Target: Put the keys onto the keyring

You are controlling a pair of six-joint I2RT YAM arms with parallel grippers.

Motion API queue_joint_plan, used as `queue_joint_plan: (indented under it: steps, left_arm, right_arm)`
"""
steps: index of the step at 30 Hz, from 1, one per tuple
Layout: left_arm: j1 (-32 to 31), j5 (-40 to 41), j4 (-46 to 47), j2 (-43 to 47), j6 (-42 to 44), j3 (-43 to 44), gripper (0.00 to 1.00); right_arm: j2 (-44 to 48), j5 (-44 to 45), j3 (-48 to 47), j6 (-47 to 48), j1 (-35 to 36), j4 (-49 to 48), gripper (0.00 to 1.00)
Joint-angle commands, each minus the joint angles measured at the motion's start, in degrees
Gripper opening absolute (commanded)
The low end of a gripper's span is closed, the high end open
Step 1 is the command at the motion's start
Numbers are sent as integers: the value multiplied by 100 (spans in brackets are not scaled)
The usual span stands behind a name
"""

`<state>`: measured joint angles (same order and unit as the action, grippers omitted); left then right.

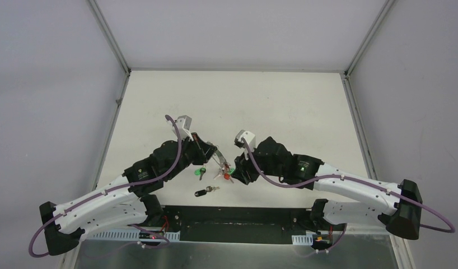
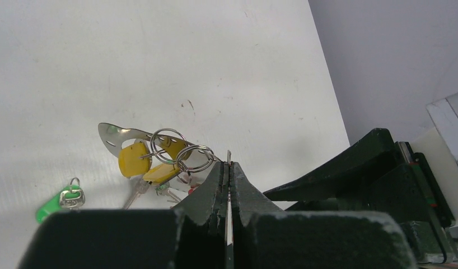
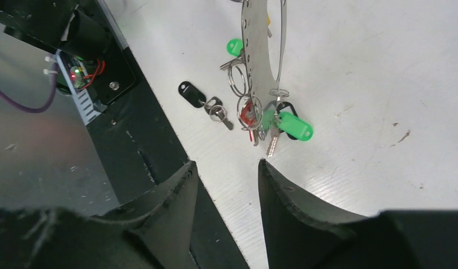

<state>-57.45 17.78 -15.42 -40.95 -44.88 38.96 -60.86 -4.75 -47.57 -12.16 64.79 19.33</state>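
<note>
The keyring (image 1: 220, 162) is a thin grey metal band held up off the table, strung with yellow-, red- and green-capped keys. My left gripper (image 1: 209, 150) is shut on its edge, seen as a thin strip between the jaws in the left wrist view (image 2: 229, 165). The loose green-capped key (image 1: 201, 171) lies on the table below it, and shows too in the left wrist view (image 2: 53, 205) and the right wrist view (image 3: 234, 46). The black-capped key (image 1: 203, 192) lies nearer the front edge (image 3: 191, 94). My right gripper (image 3: 227, 162) is open and empty, just right of the ring's hanging keys (image 3: 271, 120).
A black strip (image 3: 159, 168) with wiring runs along the table's front edge, close to the black-capped key. White enclosure walls stand on the left, right and back. Both arms meet at the table's near middle.
</note>
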Motion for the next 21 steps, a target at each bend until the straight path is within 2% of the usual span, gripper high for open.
queue_joint_plan:
  steps: [1, 11, 15, 21]
  left_arm:
    - [-52, 24, 196, 50, -230, 306, 0]
    - [-51, 41, 178, 147, -345, 224, 0]
    - [-47, 53, 175, 147, -339, 226, 0]
    - [-49, 50, 168, 117, -371, 199, 0]
  right_arm:
    - [-46, 722, -213, 456, 172, -514, 46]
    - [-484, 855, -390, 816, 287, -764, 45]
    - [-545, 873, -390, 911, 297, -839, 38]
    - [-518, 862, -358, 1047, 306, -958, 20]
